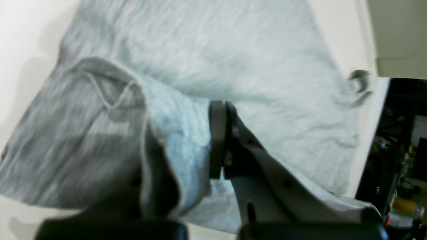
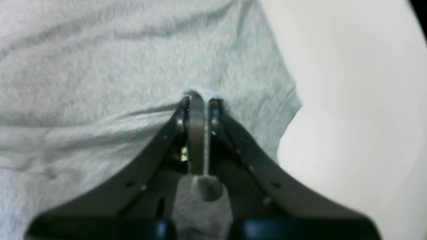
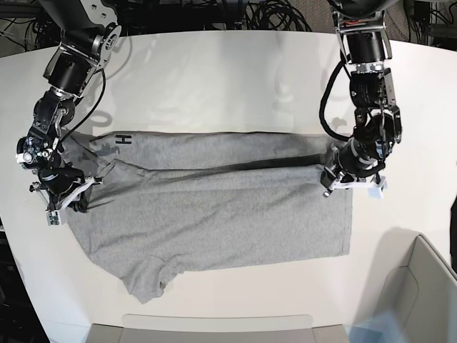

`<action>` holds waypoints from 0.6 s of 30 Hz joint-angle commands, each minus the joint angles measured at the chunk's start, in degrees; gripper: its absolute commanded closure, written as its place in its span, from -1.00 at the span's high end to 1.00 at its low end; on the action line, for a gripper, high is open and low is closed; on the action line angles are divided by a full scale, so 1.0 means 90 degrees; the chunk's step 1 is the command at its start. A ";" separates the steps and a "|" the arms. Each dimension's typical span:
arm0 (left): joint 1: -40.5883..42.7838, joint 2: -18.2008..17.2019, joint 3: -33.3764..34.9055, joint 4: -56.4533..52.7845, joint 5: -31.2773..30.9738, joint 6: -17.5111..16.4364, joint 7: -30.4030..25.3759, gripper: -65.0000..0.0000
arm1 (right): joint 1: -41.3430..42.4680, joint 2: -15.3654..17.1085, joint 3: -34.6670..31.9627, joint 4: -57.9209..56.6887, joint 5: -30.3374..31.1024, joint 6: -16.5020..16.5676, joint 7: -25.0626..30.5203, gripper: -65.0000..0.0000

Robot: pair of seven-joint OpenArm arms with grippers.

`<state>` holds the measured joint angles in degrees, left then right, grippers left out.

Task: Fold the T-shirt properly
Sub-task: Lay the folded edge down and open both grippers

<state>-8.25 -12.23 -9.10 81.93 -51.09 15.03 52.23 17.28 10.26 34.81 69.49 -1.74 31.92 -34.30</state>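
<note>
While T-shirt (image 3: 214, 214) lies flat, left end effector (image 3: 335, 175), right end effector (image 3: 71, 187) clamp its edge.

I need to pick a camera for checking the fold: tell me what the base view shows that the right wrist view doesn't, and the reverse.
Only the base view shows the whole T-shirt with its top edge folded over, the black lettering, both arms, and the left gripper at its shoulder side. Only the right wrist view shows the right gripper up close, jaws closed on a small pinch of fabric. Both show grey cloth on the white table.
</note>
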 commanded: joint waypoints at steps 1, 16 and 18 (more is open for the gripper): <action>-0.0065 -0.0072 -0.0019 -0.0005 -0.0033 -0.0004 -0.0211 -1.00 | 0.0205 0.0105 0.0015 0.0010 0.0110 -0.0035 0.0329 -1.00; -0.0163 -0.0072 -0.0009 0.0337 -0.0052 0.0054 -0.0250 -0.33 | 0.0205 0.0105 0.0015 0.0254 0.0120 -0.0045 0.0486 -0.21; -0.0153 -0.0072 -0.0009 0.0337 -0.0042 0.0054 -0.0250 -0.32 | 0.0205 0.0105 0.0015 0.0342 0.0120 -0.0045 0.0476 -0.21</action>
<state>-8.49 -12.36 -8.88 84.12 -51.11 15.84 50.57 17.69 10.33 34.81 71.46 -1.50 31.68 -31.44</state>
